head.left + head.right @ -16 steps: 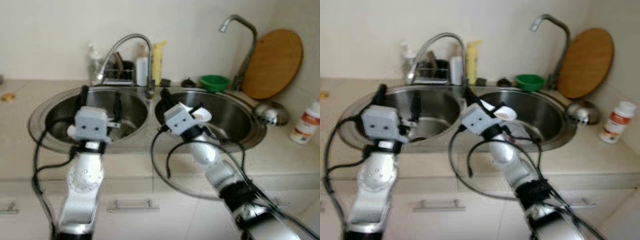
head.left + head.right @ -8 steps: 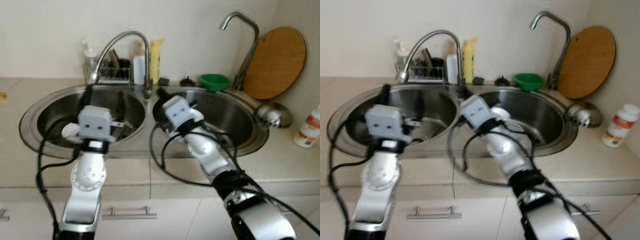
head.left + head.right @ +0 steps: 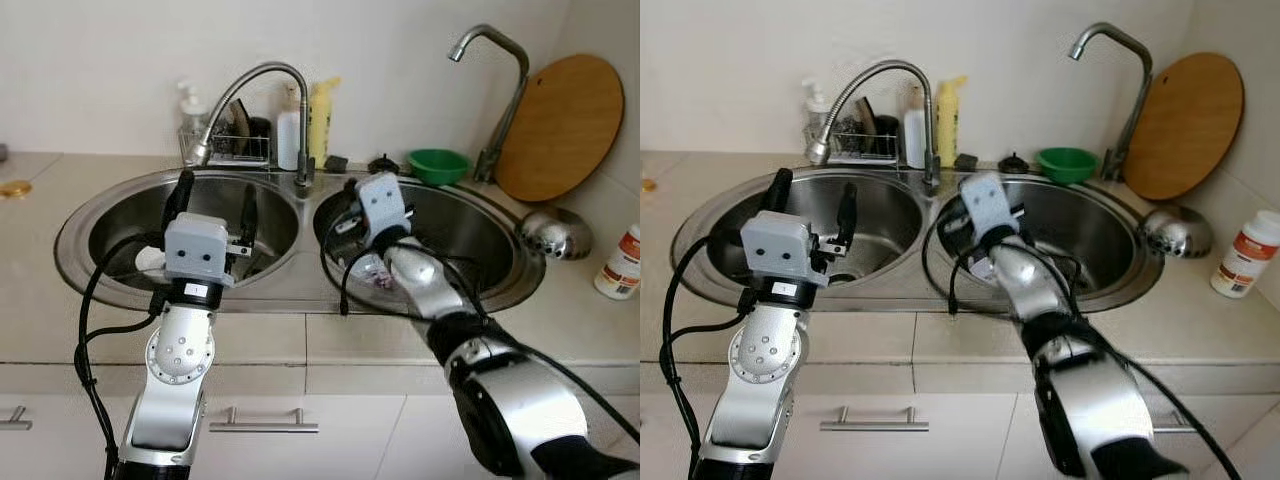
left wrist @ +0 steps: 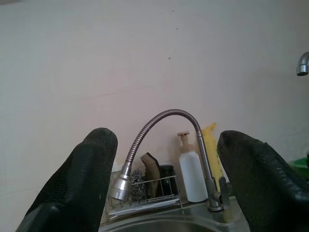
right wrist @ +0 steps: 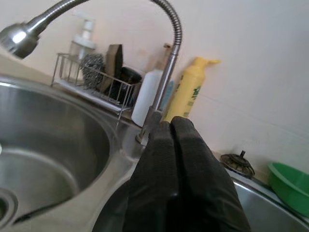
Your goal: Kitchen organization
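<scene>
Left gripper [image 3: 212,203] hangs over the left basin [image 3: 120,215] with its jaws spread wide, pointing toward the wall, nothing between them. Right gripper [image 5: 176,159] hovers at the far-left rim of the right basin [image 3: 480,240], jaws pressed together and empty, aimed at the base of the flexible tap [image 3: 262,75]. Behind that tap stand a wire rack [image 3: 235,150] with sponges, a white bottle [image 3: 288,140] and a yellow bottle [image 3: 320,122]. A green bowl [image 3: 440,165] sits behind the right basin, beside a second tap [image 3: 500,90]. A round wooden board [image 3: 560,125] leans on the wall; a steel bowl [image 3: 553,232] lies upturned on the table [image 3: 30,320].
</scene>
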Controlling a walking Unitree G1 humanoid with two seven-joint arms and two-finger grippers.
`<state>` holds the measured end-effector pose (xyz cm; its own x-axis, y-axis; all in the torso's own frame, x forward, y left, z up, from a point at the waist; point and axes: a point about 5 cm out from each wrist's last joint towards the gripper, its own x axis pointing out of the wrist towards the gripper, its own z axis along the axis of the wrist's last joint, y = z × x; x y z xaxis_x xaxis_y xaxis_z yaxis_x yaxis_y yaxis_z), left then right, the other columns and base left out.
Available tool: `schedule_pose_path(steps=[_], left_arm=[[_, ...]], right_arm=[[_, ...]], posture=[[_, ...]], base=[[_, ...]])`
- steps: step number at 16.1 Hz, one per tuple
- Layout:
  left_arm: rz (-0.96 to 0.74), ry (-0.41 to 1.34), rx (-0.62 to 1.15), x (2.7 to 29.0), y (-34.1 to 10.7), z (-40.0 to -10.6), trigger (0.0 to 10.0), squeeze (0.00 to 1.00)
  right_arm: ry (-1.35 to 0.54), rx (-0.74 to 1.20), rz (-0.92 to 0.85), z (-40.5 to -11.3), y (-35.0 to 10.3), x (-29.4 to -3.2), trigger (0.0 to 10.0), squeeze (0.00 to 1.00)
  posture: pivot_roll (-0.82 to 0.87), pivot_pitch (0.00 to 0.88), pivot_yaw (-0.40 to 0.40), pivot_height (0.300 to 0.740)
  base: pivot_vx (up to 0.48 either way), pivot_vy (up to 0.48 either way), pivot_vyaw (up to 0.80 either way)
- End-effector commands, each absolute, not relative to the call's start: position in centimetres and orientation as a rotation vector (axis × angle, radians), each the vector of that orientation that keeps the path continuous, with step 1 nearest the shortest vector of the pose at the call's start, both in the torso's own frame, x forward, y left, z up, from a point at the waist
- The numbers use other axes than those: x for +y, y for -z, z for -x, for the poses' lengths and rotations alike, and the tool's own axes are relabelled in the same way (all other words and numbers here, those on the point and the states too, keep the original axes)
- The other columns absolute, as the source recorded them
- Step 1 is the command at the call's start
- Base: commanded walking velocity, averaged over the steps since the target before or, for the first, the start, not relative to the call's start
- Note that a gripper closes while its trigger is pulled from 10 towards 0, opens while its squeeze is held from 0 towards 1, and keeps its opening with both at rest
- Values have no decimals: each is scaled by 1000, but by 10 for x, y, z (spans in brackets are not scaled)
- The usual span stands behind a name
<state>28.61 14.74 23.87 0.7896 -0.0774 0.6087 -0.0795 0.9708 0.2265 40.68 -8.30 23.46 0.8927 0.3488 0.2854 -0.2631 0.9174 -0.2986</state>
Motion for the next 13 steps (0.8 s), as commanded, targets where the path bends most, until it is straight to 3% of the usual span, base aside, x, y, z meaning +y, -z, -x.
schedule_pose_path(steps=[1,8,9,10,13], left_arm=[[-255,5,-657,146,-238,-287,10000,0],[-260,1,-654,144,-236,-285,10000,0],[-263,-4,-651,145,-236,-285,10000,0],[-265,-10,-647,147,-235,-284,10000,0],[-266,-10,-642,147,-233,-283,10000,0]], right_arm=[[-279,-276,218,-412,-233,-94,10000,0],[-128,-109,39,-419,-221,-125,10000,0],[-107,-99,35,-419,-219,-129,10000,635],[-99,-96,15,-419,-218,-132,10000,1000],[-95,-97,18,-418,-217,-135,10000,1000]], posture=[[111,0,-63,736],[139,0,-84,736],[141,0,-85,736],[140,0,-85,736],[139,0,-86,736]], base=[[0,0,0],[0,0,0],[0,0,0],[0,0,0],[0,0,0]])
